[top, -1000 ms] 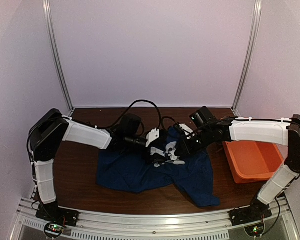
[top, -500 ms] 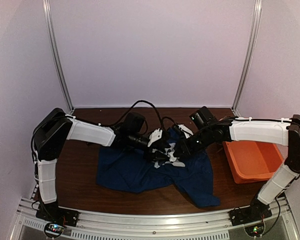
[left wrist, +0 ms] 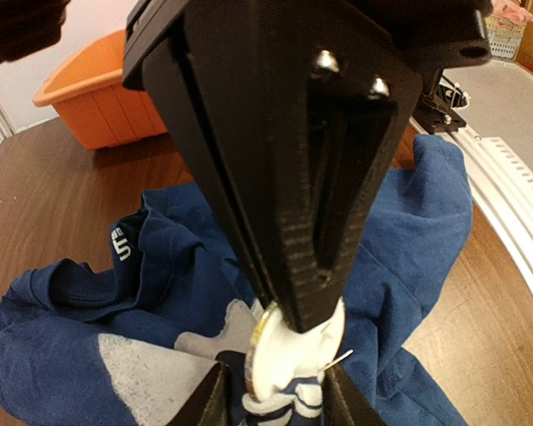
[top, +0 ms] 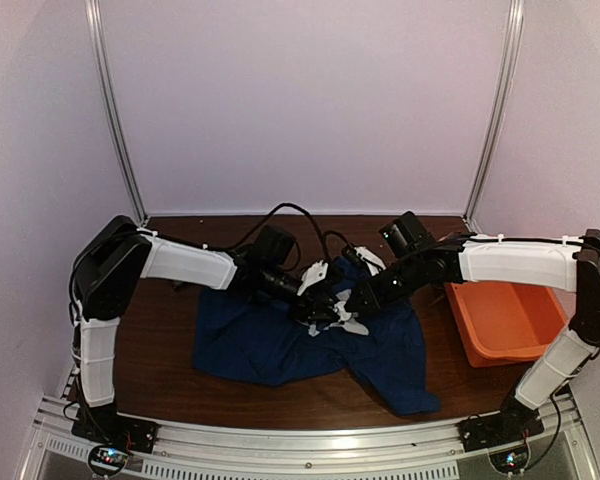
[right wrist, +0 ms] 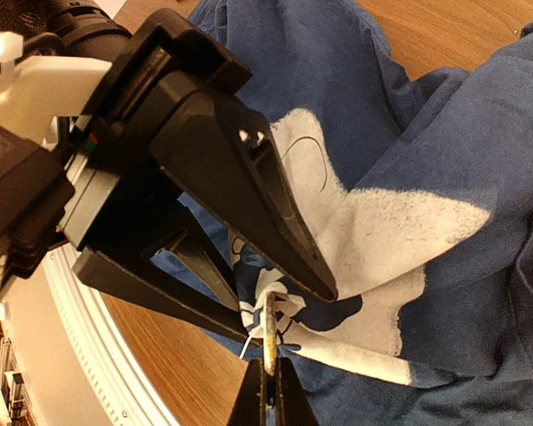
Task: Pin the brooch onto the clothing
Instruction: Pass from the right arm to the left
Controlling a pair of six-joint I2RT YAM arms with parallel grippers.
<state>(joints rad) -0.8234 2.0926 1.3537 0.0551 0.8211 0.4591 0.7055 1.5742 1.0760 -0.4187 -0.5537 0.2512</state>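
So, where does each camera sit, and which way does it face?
Top external: high behind the robot, facing down onto the table; left arm and right arm show.
Left wrist: on the left arm, facing the brooch between the left fingers; the right fingers fill the top.
Right wrist: on the right arm, facing the right fingers pinching the brooch.
Shared: both wrist views show the brooch and the T-shirt's print.

Navy T-shirt (top: 270, 350) – white mouse print (right wrist: 382, 235), orange tub (top: 500, 322), brown wooden table (top: 160, 325)
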